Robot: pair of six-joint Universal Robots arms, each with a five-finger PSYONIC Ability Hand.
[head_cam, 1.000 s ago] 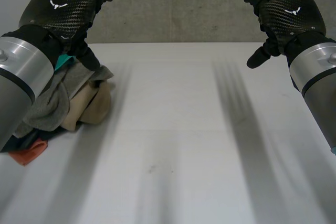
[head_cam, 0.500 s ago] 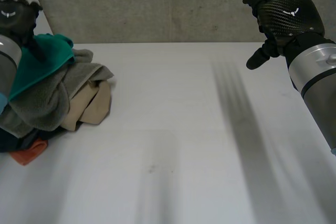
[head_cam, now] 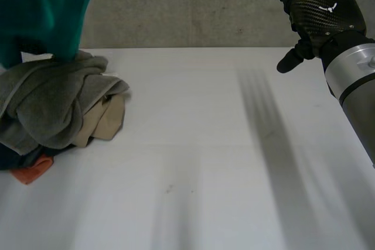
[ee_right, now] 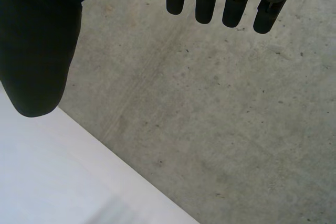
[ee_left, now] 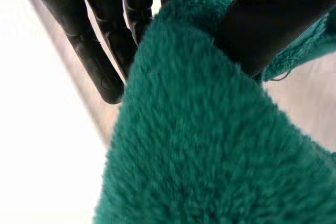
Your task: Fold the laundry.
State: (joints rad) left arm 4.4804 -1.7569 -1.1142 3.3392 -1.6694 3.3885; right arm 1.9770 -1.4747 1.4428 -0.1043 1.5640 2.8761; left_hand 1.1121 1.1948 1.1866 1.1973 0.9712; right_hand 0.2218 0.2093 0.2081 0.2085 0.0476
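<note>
I see teal cloth [head_cam: 41, 13] hanging above laundry pile [head_cam: 70, 122] at left side of table [head_cam: 211, 144]. Grey towel [head_cam: 53, 95] on top; beige cloth [head_cam: 110, 118], orange cloth [head_cam: 32, 172] beneath. Right hand [head_cam: 321, 16] raised far right, empty.

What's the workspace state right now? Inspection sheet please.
Surface: white table, laundry at its left side.
Job's things: teal cloth held up above the laundry pile; the pile has a grey towel on top, a beige cloth and an orange cloth at the near edge.
Clutter: nothing seen.
Hands: left hand pinches the teal cloth between thumb and fingers; right hand open, empty, raised at the far right.
Cables: nothing seen.
Surroundings: grey concrete wall behind the table.
</note>
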